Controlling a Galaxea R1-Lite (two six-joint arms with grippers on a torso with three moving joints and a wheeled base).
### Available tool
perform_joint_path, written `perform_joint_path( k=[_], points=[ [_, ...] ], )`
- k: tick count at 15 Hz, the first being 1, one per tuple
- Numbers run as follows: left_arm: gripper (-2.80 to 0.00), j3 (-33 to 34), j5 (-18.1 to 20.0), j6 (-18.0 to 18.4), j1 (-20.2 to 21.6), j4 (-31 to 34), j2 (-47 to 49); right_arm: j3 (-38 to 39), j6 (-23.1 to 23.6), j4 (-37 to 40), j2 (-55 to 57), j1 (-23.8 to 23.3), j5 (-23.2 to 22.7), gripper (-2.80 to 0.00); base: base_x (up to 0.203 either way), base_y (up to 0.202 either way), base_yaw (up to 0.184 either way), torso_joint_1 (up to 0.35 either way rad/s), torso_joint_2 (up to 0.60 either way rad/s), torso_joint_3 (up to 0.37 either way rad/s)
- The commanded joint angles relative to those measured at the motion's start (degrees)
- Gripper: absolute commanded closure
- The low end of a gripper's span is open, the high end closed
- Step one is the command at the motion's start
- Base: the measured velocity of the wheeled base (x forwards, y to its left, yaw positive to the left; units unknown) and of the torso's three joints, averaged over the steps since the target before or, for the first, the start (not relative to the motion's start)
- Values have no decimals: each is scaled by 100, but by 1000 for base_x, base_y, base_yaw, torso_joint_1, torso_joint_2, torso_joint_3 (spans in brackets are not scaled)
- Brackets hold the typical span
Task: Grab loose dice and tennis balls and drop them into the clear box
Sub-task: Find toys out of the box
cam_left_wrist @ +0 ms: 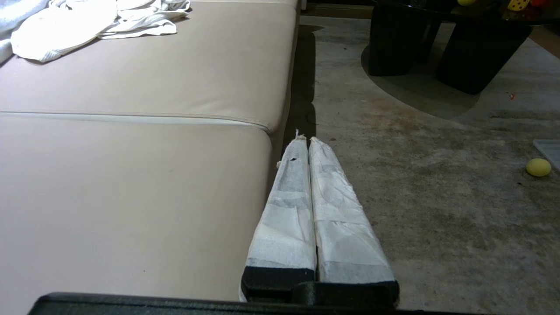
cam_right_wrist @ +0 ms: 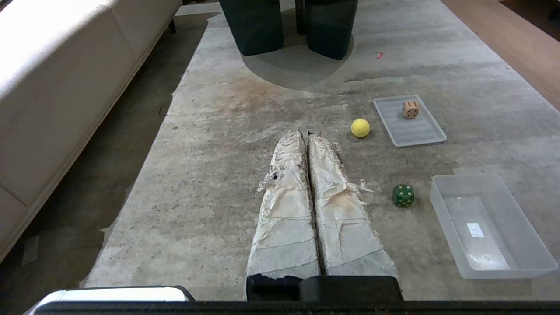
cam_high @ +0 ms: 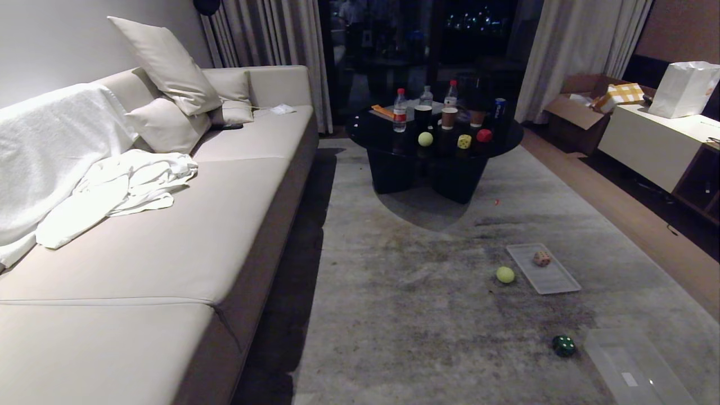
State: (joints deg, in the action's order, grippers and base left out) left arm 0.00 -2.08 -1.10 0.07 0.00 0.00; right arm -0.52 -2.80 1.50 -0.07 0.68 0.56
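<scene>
Dice and balls scattered, none yet in the clear box [cam_right_wrist: 492, 225], sitting empty at lower right of the rug [cam_high: 405, 292]: green die [cam_right_wrist: 403, 195] just beside it, tan die [cam_right_wrist: 410, 109] resting on a ribbed panel [cam_right_wrist: 409, 127] further up, one ball [cam_right_wrist: 360, 127] near that panel. Up at top centre on the black table [cam_high: 433, 140], second ball [cam_high: 425, 138], yellow die [cam_high: 464, 141] and red die [cam_high: 484, 135] among bottles. Left gripper [cam_left_wrist: 306, 141] and right gripper [cam_right_wrist: 306, 133] both pressed together, holding nothing, level over sofa edge and rug, probably parked until a first target is picked.
</scene>
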Motion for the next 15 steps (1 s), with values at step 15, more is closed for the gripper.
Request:
perform_joint_path(
  k=[15],
  points=[
    [0,9,-20,-4,1,0,9,0,-18,-1,7,2,5,0,70,0,0,1,0,1]
  ],
)
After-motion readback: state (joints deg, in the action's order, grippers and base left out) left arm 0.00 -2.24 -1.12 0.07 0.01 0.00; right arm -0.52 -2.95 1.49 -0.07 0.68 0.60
